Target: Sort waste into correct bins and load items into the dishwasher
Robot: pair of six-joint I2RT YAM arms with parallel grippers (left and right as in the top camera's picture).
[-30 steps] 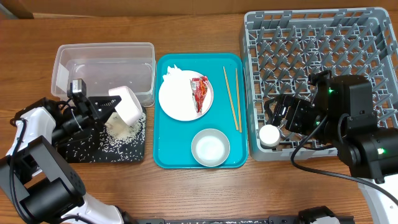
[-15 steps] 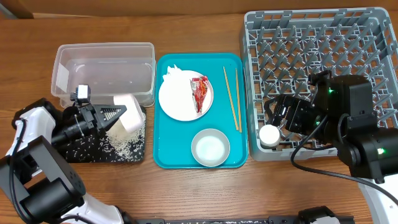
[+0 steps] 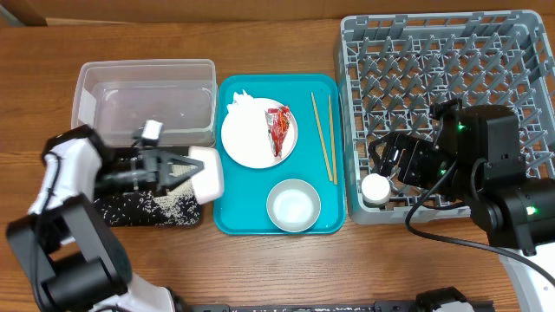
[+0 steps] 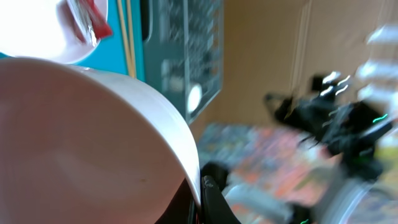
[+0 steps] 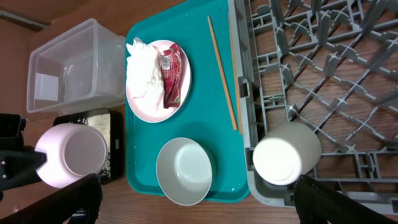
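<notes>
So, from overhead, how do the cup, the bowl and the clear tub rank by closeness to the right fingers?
1. Cup, in the rack corner, beside the right fingers.
2. Bowl, on the teal tray.
3. Clear tub, far left.

The tub (image 3: pixel 143 100) is open from above, its inside free for a gripper to come down. The left gripper (image 3: pixel 189 166) and its pink bowl (image 3: pixel 208 172) hang over the black tray's (image 3: pixel 121 215) right end and the teal tray's (image 3: pixel 238 208) left rim, blocking that seam. On the teal tray, bare strips lie between plate (image 3: pixel 247 139) and chopsticks (image 3: pixel 323 137), and left of the white bowl (image 3: pixel 293 206). The rack's (image 3: pixel 345 104) far rows stand open among the pegs. Its near-left corner is taken by the cup (image 3: pixel 375 188). The right gripper (image 3: pixel 388 163), spread wide, sits just behind the cup, and its arm covers the near-right part.
</notes>
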